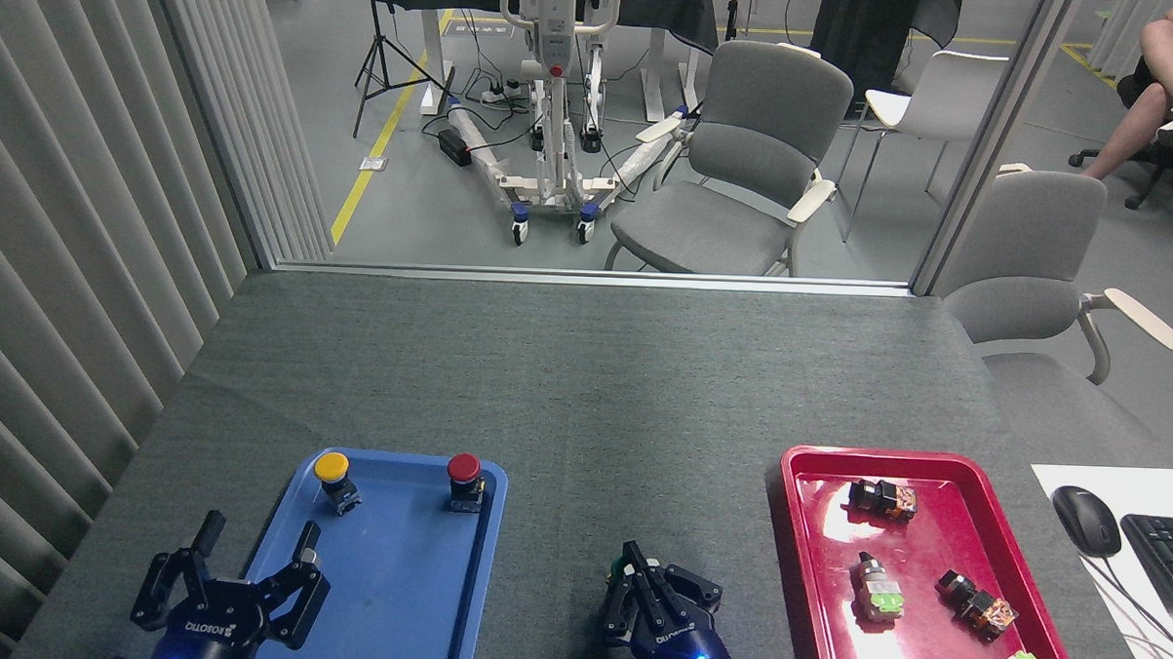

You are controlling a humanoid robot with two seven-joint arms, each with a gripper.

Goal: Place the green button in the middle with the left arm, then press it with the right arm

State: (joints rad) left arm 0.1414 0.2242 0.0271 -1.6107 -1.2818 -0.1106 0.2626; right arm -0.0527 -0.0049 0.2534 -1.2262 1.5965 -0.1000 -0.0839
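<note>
The left hand (pixel 257 547) is hovering with its fingers spread wide and empty over the near left corner of the blue tray (pixel 411 597), the yellow button (pixel 333 475) and red button (pixel 463 475) standing beyond it. To its right, on the bare tabletop (pixel 584 388) between the trays, the right hand (pixel 637 570) is resting with its fingers drawn narrow, and the green button (pixel 621 566) is peeking out right at its fingertips, mostly hidden. The press seems to be under way, so the robot should be pushing straight down, centred on the cap, lest the small body tip sideways towards the red tray (pixel 1027 579) on its right.
</note>
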